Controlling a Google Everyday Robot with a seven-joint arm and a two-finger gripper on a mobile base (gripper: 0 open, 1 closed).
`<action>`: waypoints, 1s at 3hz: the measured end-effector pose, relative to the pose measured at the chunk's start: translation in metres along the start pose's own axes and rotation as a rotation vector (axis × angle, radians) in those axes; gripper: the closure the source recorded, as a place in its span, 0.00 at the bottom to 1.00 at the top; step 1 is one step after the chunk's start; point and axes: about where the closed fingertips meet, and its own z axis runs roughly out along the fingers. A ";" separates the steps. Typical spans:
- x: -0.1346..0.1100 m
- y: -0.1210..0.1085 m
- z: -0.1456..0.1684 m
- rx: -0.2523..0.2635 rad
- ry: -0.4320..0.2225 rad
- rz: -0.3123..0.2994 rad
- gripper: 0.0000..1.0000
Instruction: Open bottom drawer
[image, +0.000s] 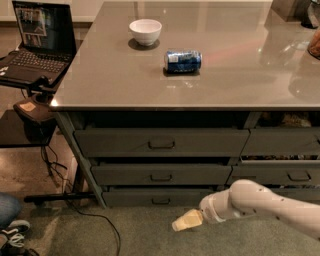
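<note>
The bottom drawer (150, 197) is the slimmest dark grey front at the foot of the wide left stack. Its small loop handle (161, 201) sits at centre. The front looks closed or nearly so. My gripper (183, 222) is the cream tip of the white arm (255, 202) coming in from the right. It hangs low over the carpet, a little below and to the right of the handle, not touching the drawer.
Two taller drawers (161, 143) sit above the bottom one; a narrower stack (290, 176) stands to the right. On the grey countertop (100, 75) are a white bowl (145, 31) and a blue can (182, 61) on its side. A laptop (35, 37) is at left, cables (95, 215) on the floor.
</note>
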 end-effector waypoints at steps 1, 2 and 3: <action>-0.004 -0.008 0.019 0.005 -0.054 0.060 0.00; -0.004 -0.008 0.019 0.007 -0.054 0.057 0.00; 0.012 -0.019 0.036 0.033 -0.088 0.091 0.00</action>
